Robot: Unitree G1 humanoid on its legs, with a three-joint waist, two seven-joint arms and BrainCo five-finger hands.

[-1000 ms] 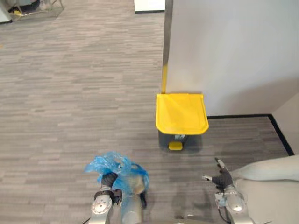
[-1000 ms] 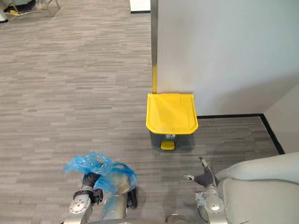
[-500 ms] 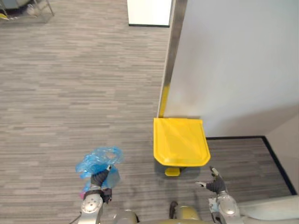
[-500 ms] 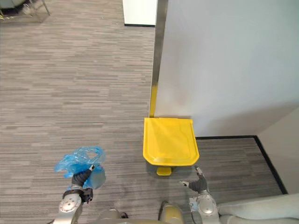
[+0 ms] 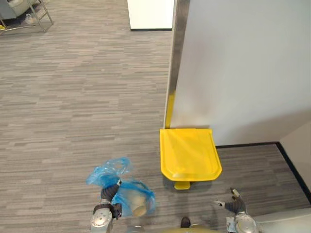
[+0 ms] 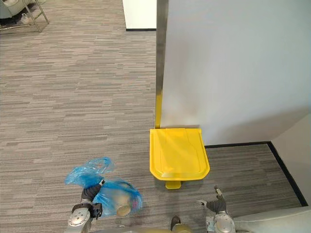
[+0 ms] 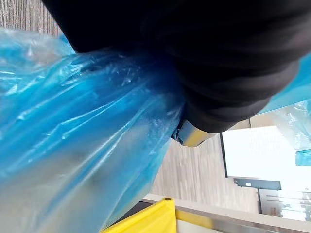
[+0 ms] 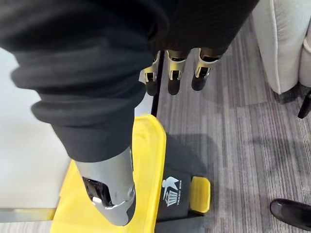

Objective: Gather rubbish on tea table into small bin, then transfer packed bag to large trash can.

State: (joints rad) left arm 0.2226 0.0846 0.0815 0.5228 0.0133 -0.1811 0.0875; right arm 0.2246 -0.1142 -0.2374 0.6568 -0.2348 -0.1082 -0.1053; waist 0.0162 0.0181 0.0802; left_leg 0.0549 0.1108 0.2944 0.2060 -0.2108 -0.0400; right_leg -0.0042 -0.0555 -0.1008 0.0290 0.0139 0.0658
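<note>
A blue plastic rubbish bag (image 5: 121, 187) hangs from my left hand (image 5: 109, 193), whose fingers are curled round its gathered neck. A paper cup (image 5: 139, 209) shows through the bag's lower side. In the left wrist view the bag (image 7: 73, 145) presses against the hand's dark cover (image 7: 218, 58). The large trash can (image 5: 189, 153) has a shut yellow lid and a yellow pedal (image 5: 182, 185). It stands on the floor against the wall, ahead and to the right of the bag. My right hand (image 5: 234, 205) is open and empty, its fingers (image 8: 175, 73) to the right of the can and nearer me.
A white wall (image 5: 243, 63) with a metal edge post (image 5: 177, 48) rises behind the can. A pale sofa (image 8: 286, 43) stands at the right, by my right arm. A metal rack (image 5: 24, 12) and a white cabinet (image 5: 150, 13) are far off across the carpet.
The whole view has shifted as the camera moved towards the can. The bag stays in my left hand and has swung so that the cup shows. The right hand stays open.
</note>
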